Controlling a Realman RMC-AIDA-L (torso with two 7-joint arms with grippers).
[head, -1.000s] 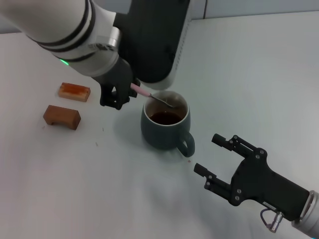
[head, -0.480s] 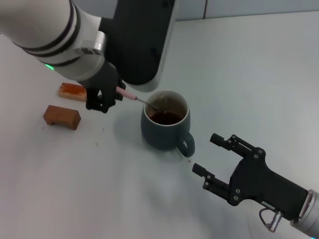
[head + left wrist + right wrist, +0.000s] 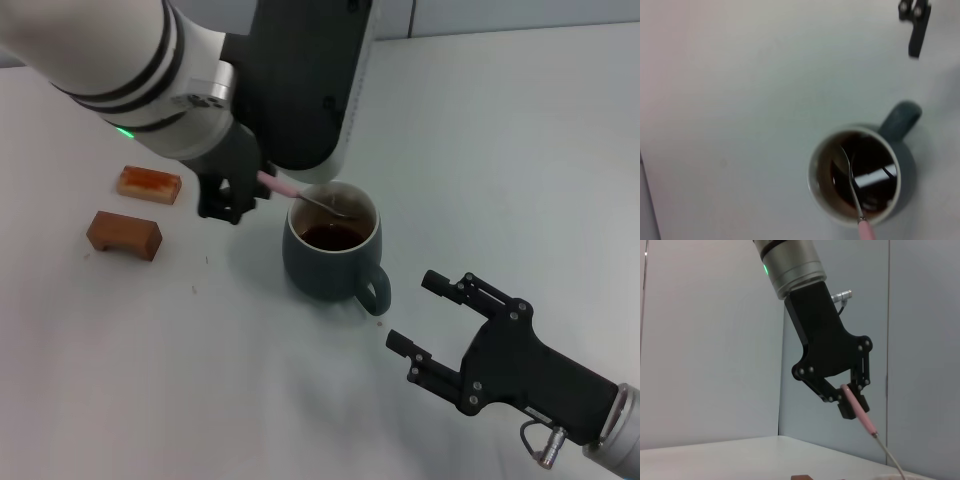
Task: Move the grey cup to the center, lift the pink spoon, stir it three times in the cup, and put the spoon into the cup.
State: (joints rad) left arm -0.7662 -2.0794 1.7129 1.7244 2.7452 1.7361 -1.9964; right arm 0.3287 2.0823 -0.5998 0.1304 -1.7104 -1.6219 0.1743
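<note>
Gripping the pink spoon (image 3: 859, 412), left gripper (image 3: 846, 401) shows.

The grey cup (image 3: 333, 255) is a dark blue-grey outside, with a pale rim and inside wall, and it holds dark brown liquid; the left wrist view shows a white glint on that liquid. The pink spoon (image 3: 305, 196) has a pale pink handle and a thin silvery neck and bowl. The left tool (image 3: 238, 195) is matt black, on a white arm banded with black rings and lit by a small green light. The right tool (image 3: 432, 315) is black too, with a silver fitting behind it. Two blocks lie on the pale grey-white counter (image 3: 480, 140): an orange-brown block (image 3: 148, 184) and a darker reddish-brown block (image 3: 123, 233).
</note>
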